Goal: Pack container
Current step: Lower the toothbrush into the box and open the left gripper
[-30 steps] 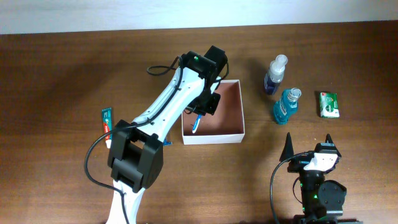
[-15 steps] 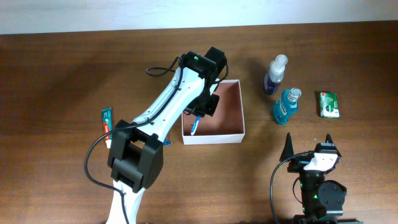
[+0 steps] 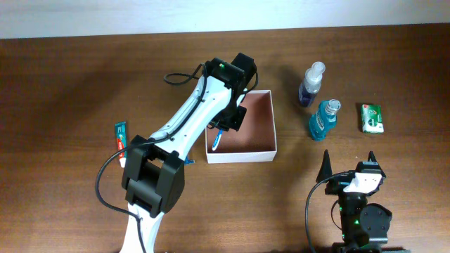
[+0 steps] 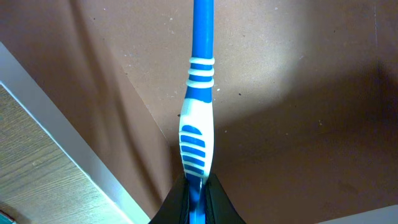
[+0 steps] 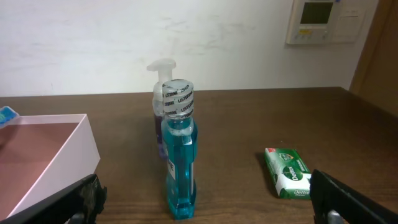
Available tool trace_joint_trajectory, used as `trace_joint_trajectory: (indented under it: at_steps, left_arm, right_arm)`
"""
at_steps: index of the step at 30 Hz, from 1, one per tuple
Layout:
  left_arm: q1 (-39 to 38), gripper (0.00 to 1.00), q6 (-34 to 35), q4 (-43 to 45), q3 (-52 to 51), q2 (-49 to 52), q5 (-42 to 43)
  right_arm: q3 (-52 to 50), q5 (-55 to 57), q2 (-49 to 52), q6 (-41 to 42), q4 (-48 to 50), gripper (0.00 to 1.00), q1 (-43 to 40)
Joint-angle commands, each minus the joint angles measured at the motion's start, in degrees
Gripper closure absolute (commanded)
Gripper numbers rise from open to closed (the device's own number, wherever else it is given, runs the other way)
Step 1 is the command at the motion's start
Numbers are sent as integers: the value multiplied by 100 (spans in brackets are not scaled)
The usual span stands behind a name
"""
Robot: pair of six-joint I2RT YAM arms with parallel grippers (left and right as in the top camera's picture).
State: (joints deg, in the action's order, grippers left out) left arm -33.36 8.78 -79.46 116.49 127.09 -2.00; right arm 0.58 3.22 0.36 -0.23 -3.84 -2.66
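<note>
Where the brown wooden table (image 3: 70, 84) spreads out, the container (image 3: 256, 123) sits a little right of centre: a square, shallow, open box with thin white walls and a pinkish-tan floor, far wider than anything near it. The left arm (image 3: 190, 116) reaches in from the near left and covers the box's left wall and far-left corner, so that part is hidden from above. Its left gripper (image 4: 196, 199) hangs over the left side of the box, the fingers pinched tight on the handle end of a blue-and-white toothbrush (image 4: 198, 130) that is held roughly level above the floor near the wall. The right gripper (image 3: 349, 158) rests at the near right edge, well apart from the box, spread wide and holding nothing. Right of the container stand a teal mouthwash bottle (image 3: 323, 119) and, just behind it, a purple-blue spray bottle (image 3: 311, 84). A green soap packet (image 3: 372, 117) lies further right. A toothpaste tube (image 3: 121, 140) lies left of the arm.
</note>
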Motion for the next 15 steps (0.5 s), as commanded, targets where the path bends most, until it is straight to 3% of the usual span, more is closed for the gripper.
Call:
trace_joint_trajectory:
  at_steps: [1,15]
  left_arm:
    - [11,99,-319,37,66,52,-79]
    - [13,99,-579,389,-424,52,-39]
  right_arm:
    - [-26,90,-4,28,-44,2,39]
    - [-26,87,-4,26,-44,2,39]
